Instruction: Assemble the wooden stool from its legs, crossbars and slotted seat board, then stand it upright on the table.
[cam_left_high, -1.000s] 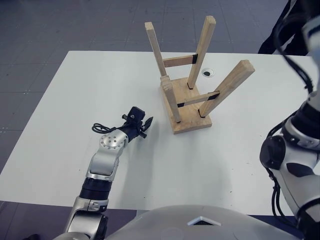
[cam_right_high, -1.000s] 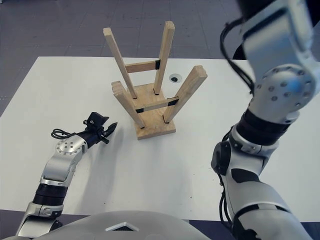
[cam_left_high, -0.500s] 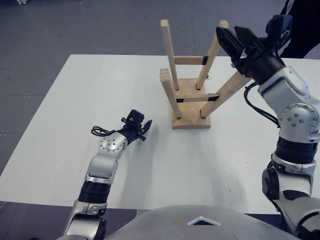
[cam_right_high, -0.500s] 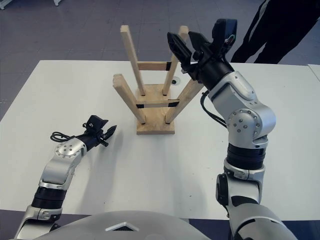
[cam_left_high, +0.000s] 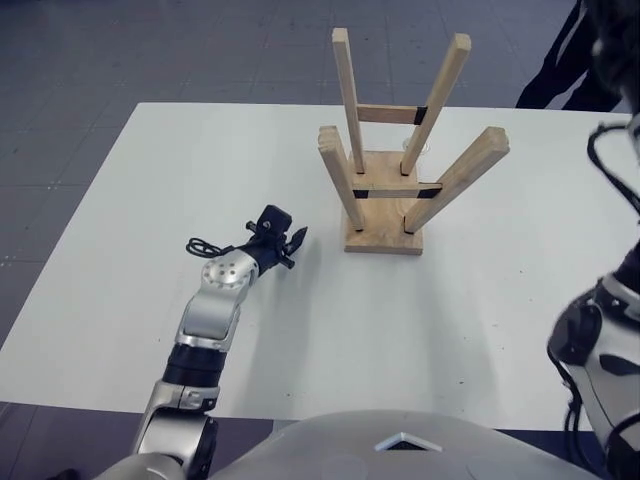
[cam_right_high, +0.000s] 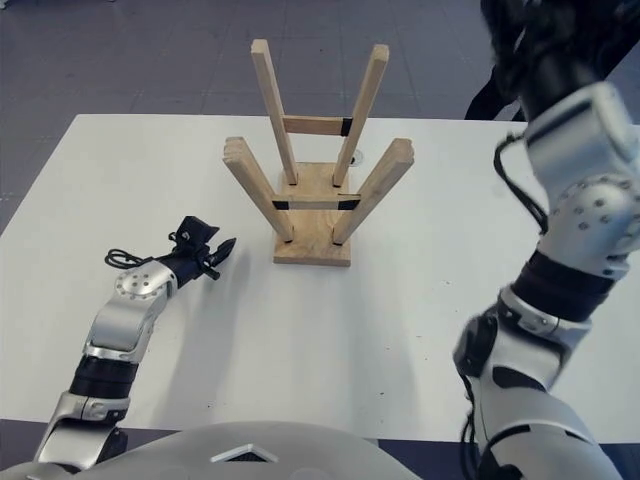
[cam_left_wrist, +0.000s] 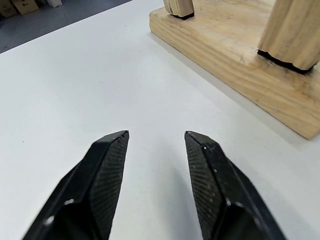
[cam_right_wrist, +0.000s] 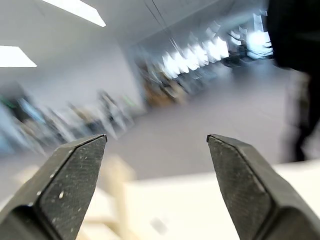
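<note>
The wooden stool (cam_left_high: 386, 190) is put together and stands upside down in the upper middle of the head views, its pale seat board (cam_left_high: 384, 240) lying flat on the white table (cam_left_high: 300, 330). Four light-wood legs (cam_left_high: 349, 100) rise from the board and splay outward, the two nearer ones leaning more steeply. Two crossbars (cam_left_high: 388, 114) join them in pairs, one between the far legs and one lower between the near legs, each with a black band at its right end.
</note>
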